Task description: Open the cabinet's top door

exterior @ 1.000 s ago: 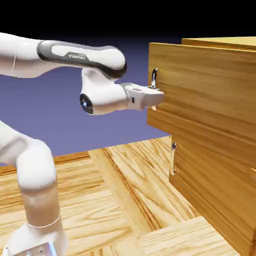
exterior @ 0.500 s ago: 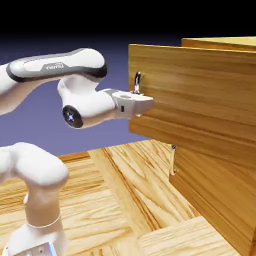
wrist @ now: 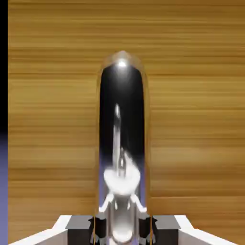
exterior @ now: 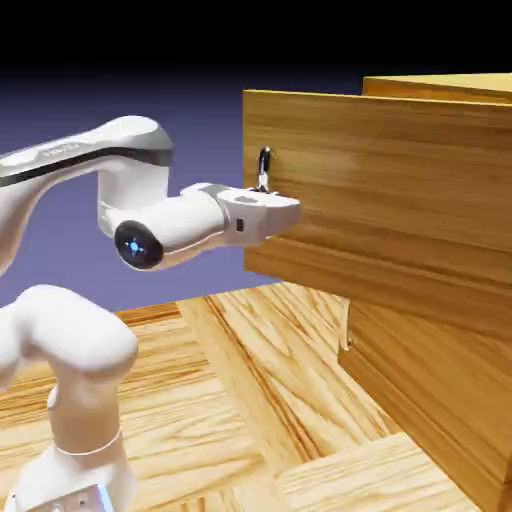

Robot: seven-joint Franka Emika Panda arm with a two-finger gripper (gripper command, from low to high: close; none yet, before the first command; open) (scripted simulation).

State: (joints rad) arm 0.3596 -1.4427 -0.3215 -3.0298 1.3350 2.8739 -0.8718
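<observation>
The light-brown cabinet (exterior: 440, 360) fills the exterior view's right. Its top door (exterior: 380, 190), the upper wood-grain panel, stands pulled out toward the exterior view's left, well past the lower panel. My gripper (exterior: 284, 211) is shut on the top door's silver handle (exterior: 263, 166), whose upper end shows above the hand. In the hand view the shiny handle (wrist: 122, 139) rises large between the grey fingertips (wrist: 80, 225) of my gripper (wrist: 122, 230), with the door's wood (wrist: 191, 95) behind it.
The lower panel's handle (exterior: 346, 330) shows partly under the pulled-out top door. A wooden floor (exterior: 250, 400) lies below the arm. My arm's white links (exterior: 80, 350) rise at the exterior view's lower left.
The top door has slid further out toward the exterior view's left, with my gripper shut on its handle. The arm has drawn back and its elbow has folded.
</observation>
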